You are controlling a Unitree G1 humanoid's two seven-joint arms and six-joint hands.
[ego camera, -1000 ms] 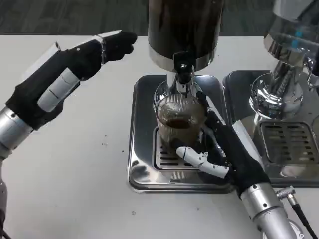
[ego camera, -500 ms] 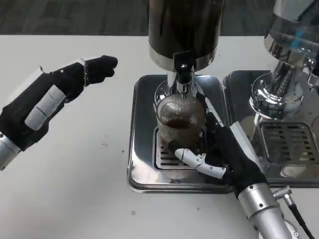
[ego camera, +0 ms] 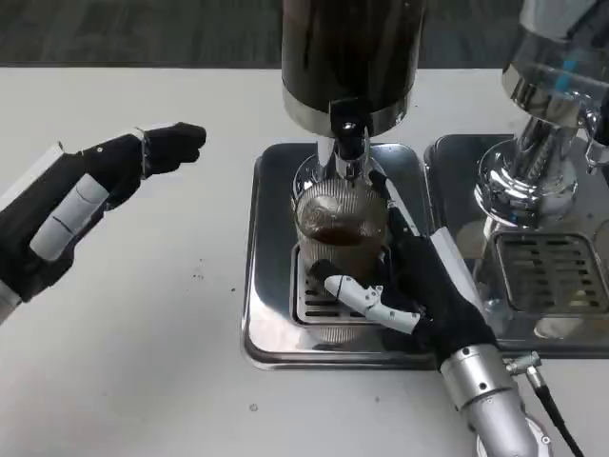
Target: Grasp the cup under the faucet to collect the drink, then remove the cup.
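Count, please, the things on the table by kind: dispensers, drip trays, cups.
Dispensers: 2, one dark, one clear
Drip trays: 2, one left, one right
Cups: 1, the cup at the right hand
Total: 5

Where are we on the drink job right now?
Done: the right hand is open around the ribbed cup under the faucet, with dark drink already inside. Left: gripping the cup and lifting it off the drip tray. The left hand hovers aside, holding nothing.

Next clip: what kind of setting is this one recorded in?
Probably a drinks station or a lab mock-up of one: a dark drink dispenser with a faucet over a steel drip tray, a second dispenser beside it, all on a white table.
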